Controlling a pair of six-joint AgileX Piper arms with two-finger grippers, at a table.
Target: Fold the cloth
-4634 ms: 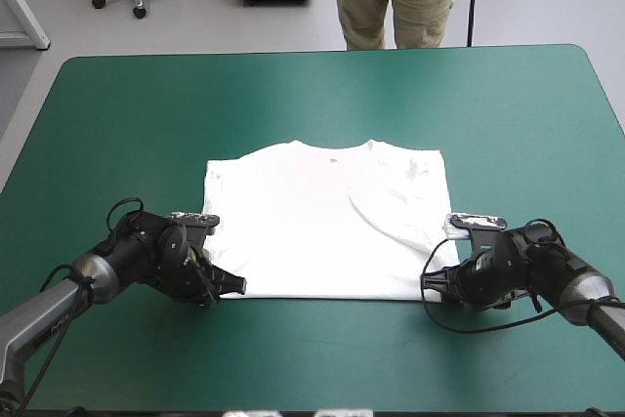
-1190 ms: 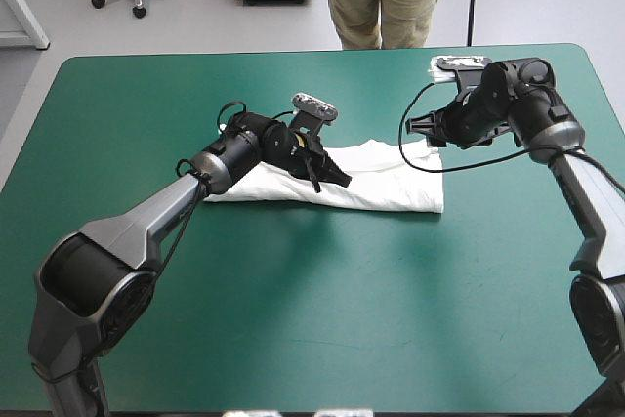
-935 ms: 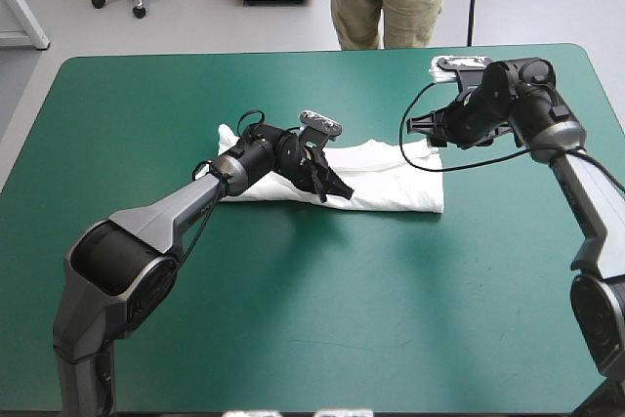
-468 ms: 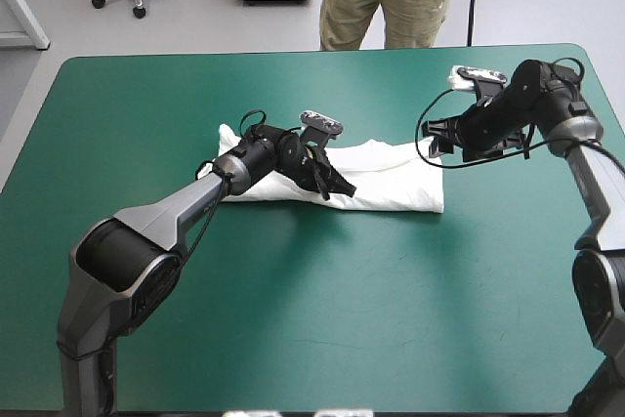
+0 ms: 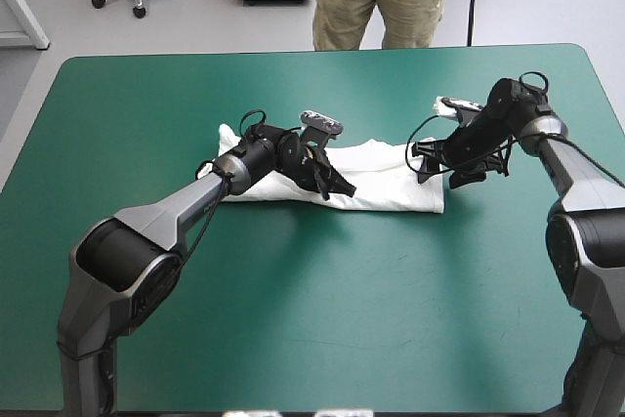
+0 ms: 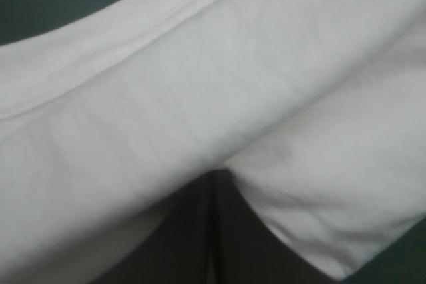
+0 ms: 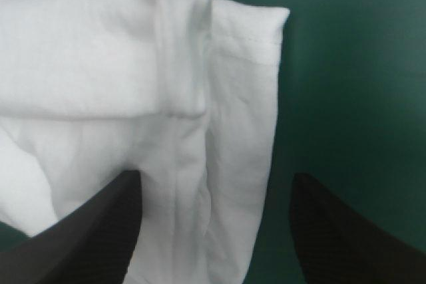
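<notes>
The white T-shirt (image 5: 391,183) lies folded into a long band across the middle of the table. My left gripper (image 5: 344,187) rests on the band's near edge at mid-length. In the left wrist view its black fingers meet in one arch (image 6: 213,176), shut on the T-shirt (image 6: 200,98), whose folds drape around the tip. My right gripper (image 5: 420,158) is at the band's right end, open. In the right wrist view the gripper (image 7: 216,177) stands wide apart over the layered end of the T-shirt (image 7: 100,64), gripping nothing.
The teal-green cover (image 5: 322,319) spreads wide on the near side of the shirt, with a narrower strip between the shirt and the table's far edge (image 5: 293,54).
The right gripper has come from the shirt's near right corner toward the far side, to the shirt's right end, its fingers wider apart. The left gripper has moved inward and toward the far side, to the band.
</notes>
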